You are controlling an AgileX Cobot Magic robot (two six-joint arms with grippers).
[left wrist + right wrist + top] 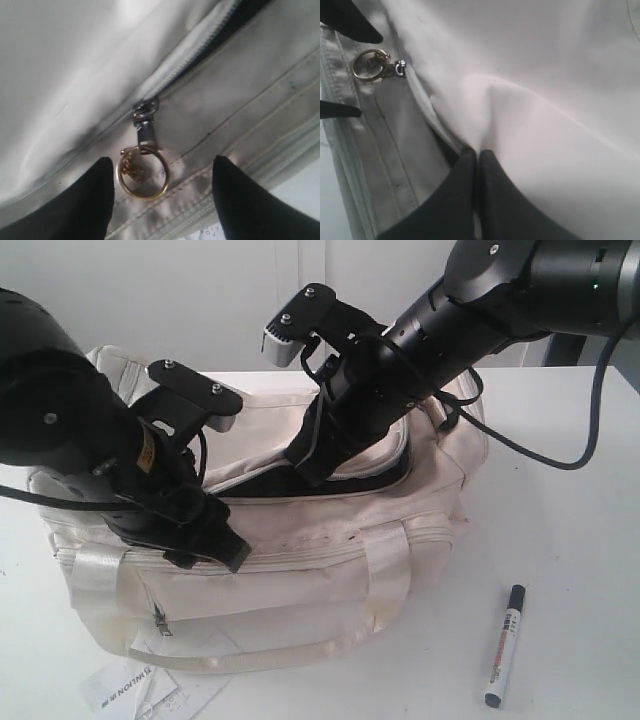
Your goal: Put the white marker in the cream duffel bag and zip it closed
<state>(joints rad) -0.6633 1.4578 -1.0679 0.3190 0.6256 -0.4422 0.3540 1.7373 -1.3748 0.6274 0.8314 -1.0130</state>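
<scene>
While the slim white marker, with its black cap and red and black print, lies on the white surface off the front right corner of the bag, both end effectors are up at the bag's top zip, well apart from it. The marker is outside the large, soft cream duffel bag, and nothing touches it.

The left end effector is at the front edge of the top, its two black fingers spread. The silver zip pull with its gold ring lies flat on the fabric between them, nearer one finger; the ring seems free of both, though the pictures leave this unsure.

The right end effector reaches down at the edge of the curved flap. Its fingers are pressed together, and a pucker of the cream flap fabric rises from their tips, so they appear to pinch it. Behind them the zip stands open, showing the black lining. The right arm is only at the edge of this gap.

A shiny cream strap handle hangs down the bag's front, and a printed white paper lies partly under its front edge. A black cable loops beside the right arm.
</scene>
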